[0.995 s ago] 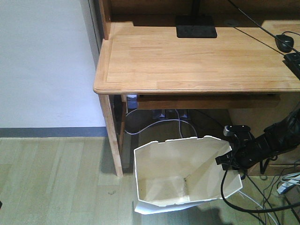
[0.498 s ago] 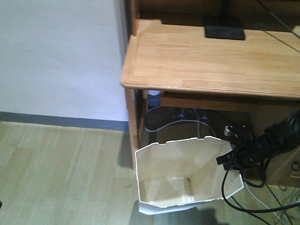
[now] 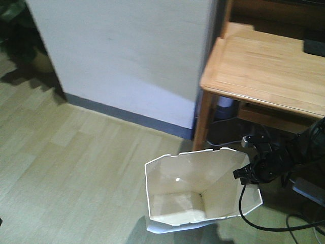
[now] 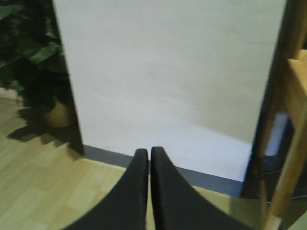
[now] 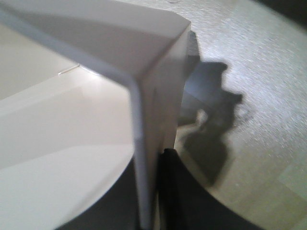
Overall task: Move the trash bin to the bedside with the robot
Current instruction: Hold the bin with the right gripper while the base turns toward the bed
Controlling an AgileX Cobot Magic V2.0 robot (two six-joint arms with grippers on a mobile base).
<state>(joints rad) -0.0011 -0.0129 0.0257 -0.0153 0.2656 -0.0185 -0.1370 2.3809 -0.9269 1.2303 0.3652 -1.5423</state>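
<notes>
White plastic nearest: holds the trash bin (image 3: 198, 195) by its right rim wall with the right gripper (image 3: 247, 172), one finger inside the wall and one outside, closed on the thin edge. Has the bin just left of that gripper, upright, mouth up, nothing showing inside; resting on the pale plank floor (image 3: 76, 152) or just off it, cannot tell which. Carries the left gripper (image 4: 147, 187) pressed shut on nothing, no bin in its view, so leaves the right arm as the working one. Has a wooden table (image 3: 264, 71) beyond on the right, one leg just behind the bin. Faces a white wall (image 3: 127, 56) with grey skirting farther off, a potted plant (image 4: 29, 62) at its left corner. Shows no bed anywhere; probably calls for more travel by the base.
</notes>
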